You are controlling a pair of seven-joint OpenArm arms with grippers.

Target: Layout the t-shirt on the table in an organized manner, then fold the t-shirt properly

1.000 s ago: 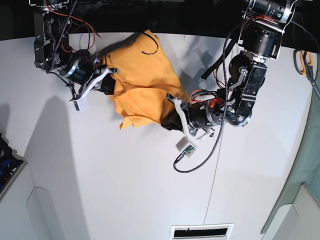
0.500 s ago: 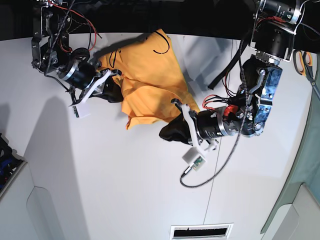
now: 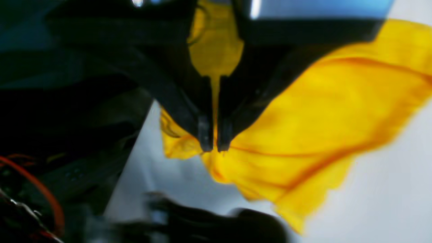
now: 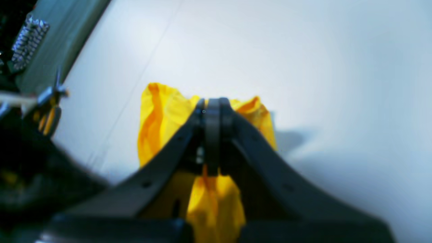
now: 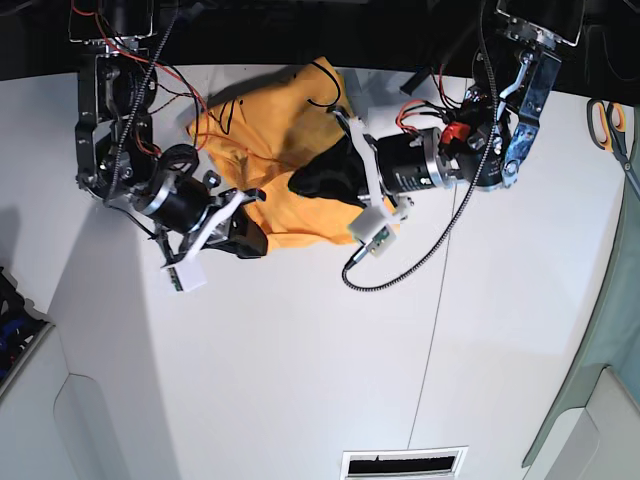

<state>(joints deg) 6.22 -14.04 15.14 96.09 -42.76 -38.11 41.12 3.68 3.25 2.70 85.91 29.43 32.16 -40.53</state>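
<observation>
The right tool (image 5: 243,228), nearest the base camera, was clamped on a fold of the t-shirt (image 5: 275,150); its arm reached down and inward from the table's (image 5: 300,360) far corner. The likely failure was a bunched pinch: if either tool held several layers, pulling apart would have stretched a twisted wad rather than a flat panel, or thin cloth could have slipped free. Farther back, the left tool (image 5: 318,178), arm lying nearly level, was closed on the shirt's opposite side. The shirt sat crumpled between them at the table's far edge.
</observation>
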